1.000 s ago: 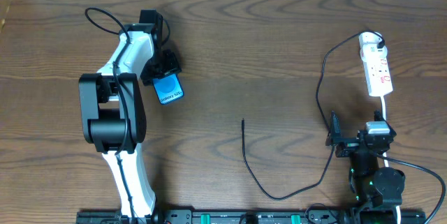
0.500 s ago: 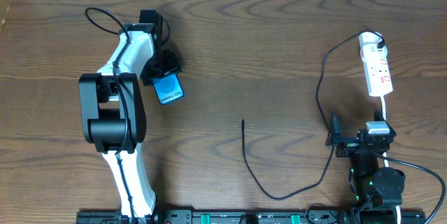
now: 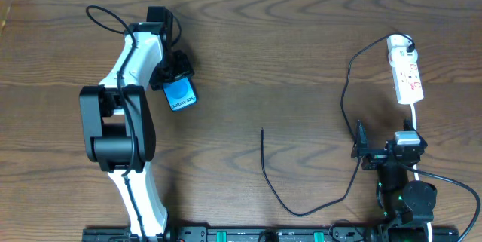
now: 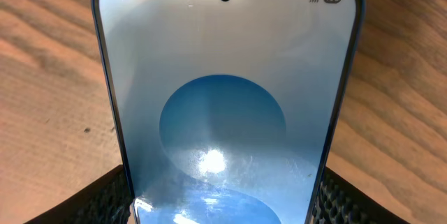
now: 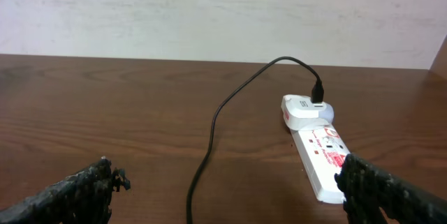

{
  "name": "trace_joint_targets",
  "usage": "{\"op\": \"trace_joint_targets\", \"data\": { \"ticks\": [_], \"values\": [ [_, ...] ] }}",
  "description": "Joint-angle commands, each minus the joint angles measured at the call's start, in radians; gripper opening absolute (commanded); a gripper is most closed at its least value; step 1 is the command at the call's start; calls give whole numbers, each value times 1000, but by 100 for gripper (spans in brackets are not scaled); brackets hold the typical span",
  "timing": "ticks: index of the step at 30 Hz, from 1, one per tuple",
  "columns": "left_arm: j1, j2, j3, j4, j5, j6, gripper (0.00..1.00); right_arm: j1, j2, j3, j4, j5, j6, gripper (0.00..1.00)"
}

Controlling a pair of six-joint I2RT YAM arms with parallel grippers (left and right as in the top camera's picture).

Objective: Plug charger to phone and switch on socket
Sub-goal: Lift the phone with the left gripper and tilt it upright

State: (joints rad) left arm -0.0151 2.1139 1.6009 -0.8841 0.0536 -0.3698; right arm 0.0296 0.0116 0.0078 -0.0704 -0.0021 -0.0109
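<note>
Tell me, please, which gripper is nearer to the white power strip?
Right. The right gripper faces the power strip from nearby; the left gripper holds the phone far across the table.

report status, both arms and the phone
Left gripper shut on phone. Right gripper open, holding nothing. Charger loose mid-table, not in phone. Nothing in the way.

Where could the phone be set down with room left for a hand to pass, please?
The widest bare wood lies beyond the charger tip, between the phone and the cable at right; the strip along the far edge is free too. It is crowded at right, where the cable loops between the socket and the right arm.
</note>
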Motion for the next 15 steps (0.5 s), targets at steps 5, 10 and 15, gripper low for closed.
{"op": "trace_joint_targets", "data": {
  "ticks": [5,10,15],
  "values": [
    [5,-71,3,-24,79,-6,7,5,-6,-3,-3,11,6,99],
    [5,-111,3,-31,242,-6,7,5,-6,-3,-3,11,6,99],
    [5,-151,3,-32,438,-6,7,5,-6,-3,-3,11,6,99]
  ]
}}
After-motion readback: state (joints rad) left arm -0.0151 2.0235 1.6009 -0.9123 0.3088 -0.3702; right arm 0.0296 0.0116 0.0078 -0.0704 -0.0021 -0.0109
